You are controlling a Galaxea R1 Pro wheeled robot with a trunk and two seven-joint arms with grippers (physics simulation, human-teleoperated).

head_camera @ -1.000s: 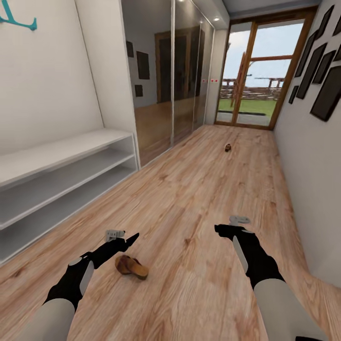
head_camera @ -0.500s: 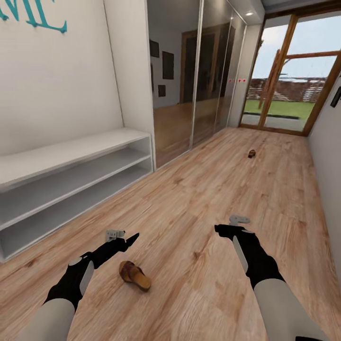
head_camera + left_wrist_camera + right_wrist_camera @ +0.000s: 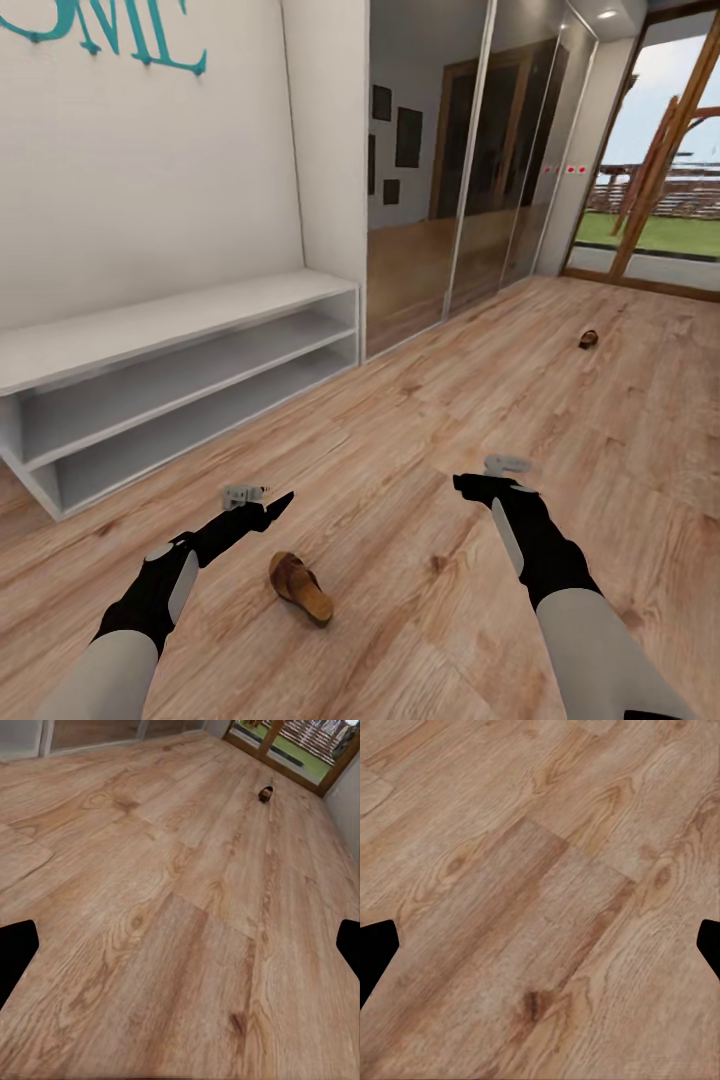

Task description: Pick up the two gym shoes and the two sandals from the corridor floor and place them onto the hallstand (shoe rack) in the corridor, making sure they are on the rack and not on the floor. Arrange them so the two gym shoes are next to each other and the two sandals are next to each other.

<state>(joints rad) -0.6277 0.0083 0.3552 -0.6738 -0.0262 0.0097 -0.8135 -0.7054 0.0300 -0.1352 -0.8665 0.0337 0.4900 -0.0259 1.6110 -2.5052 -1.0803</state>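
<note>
Holding both the left gripper [image 3: 283, 497] and right gripper [image 3: 462, 483] spread wide and empty, I note one sandal [image 3: 300, 588] beside the left gripper, another [image 3: 588, 339] far off, shoe rack [image 3: 170, 330] bare.

floor [image 3: 420, 440] lying open ahead of both pincers | sandal [image 3: 300, 588] sitting just beside left arm's path | hallstand [image 3: 180, 370] shelves standing open, bounding the left side

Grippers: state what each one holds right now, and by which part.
Nothing is held. The left gripper and right gripper hang empty over the corridor floor; the nearer sandal lies untouched below the left one.
</note>
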